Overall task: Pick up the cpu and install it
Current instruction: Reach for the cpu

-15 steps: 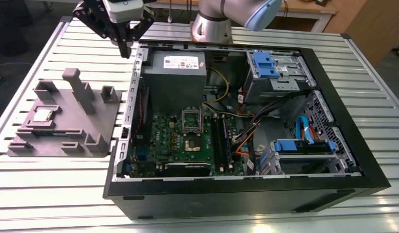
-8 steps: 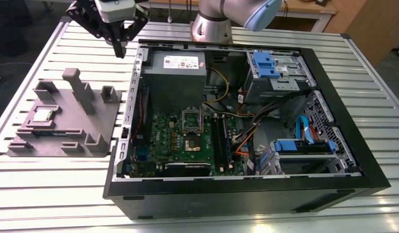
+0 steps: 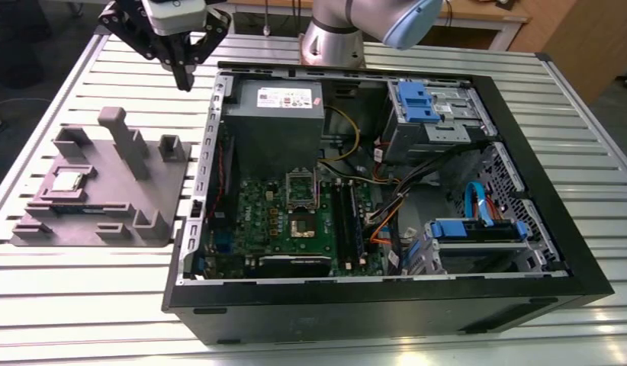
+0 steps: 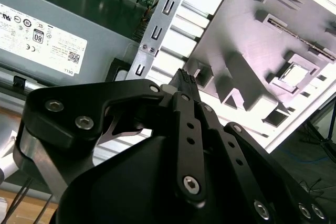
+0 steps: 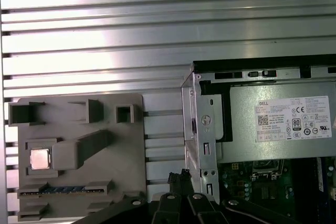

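- Gripper (image 4: 184,80) sits closest to the lens in both wrist views. Its fingertips are pinched together with nothing between them.
- It hangs over the slatted table (image 5: 105,35), between the corner of the grey fixture (image 3: 161,191) and the wall of the computer case (image 3: 207,152). The power supply (image 5: 273,129) is just past that wall.
- cpu (image 5: 40,158) is seated in a square pocket of the fixture. It is well apart from the gripper, lower, on the side away from the case.
- A tall post (image 3: 125,141) stands just beside that pocket, on the gripper's side.
- Step in hand looks like the reach to the cpu, which is untouched.
- To do it well, I'd spread the fingers before descending and centre over the lid. Square them to two opposite edges, come straight down, and keep clear of the post.
- cpu lies flat, metal lid up, edges parallel to the fixture's edges. It is square, so it has no real long axis. Can't tell which corner carries the marker.
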`<state>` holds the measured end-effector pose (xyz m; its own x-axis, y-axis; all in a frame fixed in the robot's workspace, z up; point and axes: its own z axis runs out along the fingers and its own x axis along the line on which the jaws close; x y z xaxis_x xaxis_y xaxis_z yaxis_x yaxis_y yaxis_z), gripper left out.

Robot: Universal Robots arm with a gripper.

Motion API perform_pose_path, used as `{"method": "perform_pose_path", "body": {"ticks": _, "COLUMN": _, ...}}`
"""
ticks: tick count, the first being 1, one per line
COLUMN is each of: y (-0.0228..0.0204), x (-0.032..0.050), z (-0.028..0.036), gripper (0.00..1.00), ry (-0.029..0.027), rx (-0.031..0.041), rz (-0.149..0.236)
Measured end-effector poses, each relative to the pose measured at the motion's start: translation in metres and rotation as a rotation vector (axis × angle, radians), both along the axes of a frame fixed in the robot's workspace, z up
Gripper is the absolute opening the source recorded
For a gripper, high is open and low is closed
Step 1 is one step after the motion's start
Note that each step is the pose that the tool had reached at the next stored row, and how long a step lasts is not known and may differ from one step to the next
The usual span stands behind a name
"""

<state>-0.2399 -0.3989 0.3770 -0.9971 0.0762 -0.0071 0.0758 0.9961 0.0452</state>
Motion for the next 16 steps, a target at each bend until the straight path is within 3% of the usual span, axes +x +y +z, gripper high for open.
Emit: {"method": "perform_pose_path", "body": {"ticks": 16, "y": 0.0000, "x": -0.0026, "z": 0.0002, "gripper": 0.10, "ry": 0.0001, "rx": -0.0001, "rz": 0.000}}
